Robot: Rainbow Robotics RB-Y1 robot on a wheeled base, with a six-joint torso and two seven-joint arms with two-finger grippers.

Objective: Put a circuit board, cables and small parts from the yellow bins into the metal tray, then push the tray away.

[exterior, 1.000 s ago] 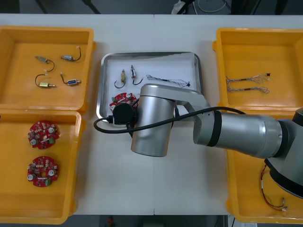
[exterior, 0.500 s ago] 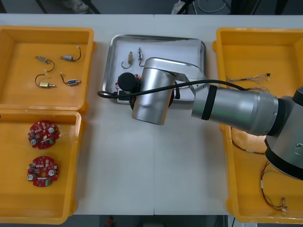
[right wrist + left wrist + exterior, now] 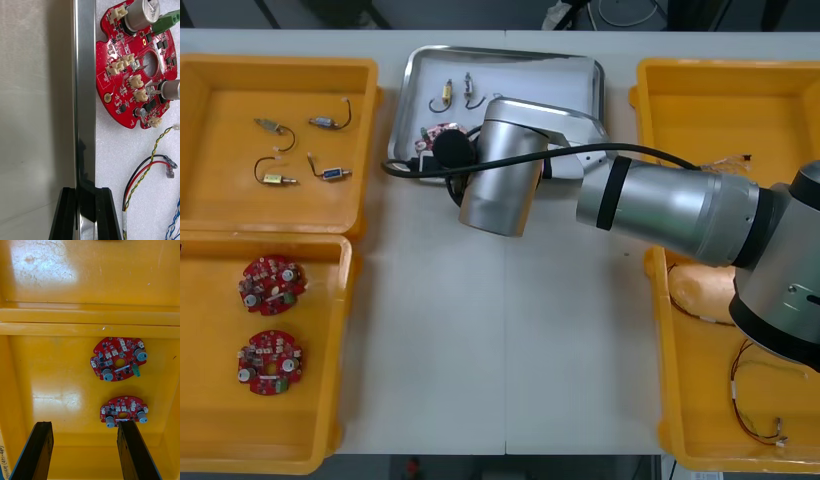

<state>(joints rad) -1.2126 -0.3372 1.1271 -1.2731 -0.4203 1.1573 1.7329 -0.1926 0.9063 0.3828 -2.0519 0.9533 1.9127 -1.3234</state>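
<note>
The right claw (image 3: 85, 193) pinches the edge of the metal tray (image 3: 530, 72), far back on the table (image 3: 480, 330) with a red circuit board (image 3: 138, 75) inside, while the left claw (image 3: 85, 431) hangs open and empty over a yellow bin (image 3: 56, 382).

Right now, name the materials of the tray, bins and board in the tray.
Metal tray: polished steel, likely; mirror-like rim, gripped by the right gripper. Yellow bins: glossy moulded plastic, soft glare. Circuit board: red lacquered laminate, probably fibreglass, with soldered parts.

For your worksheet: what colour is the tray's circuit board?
The circuit board is red, clearest in the right wrist view.
</note>
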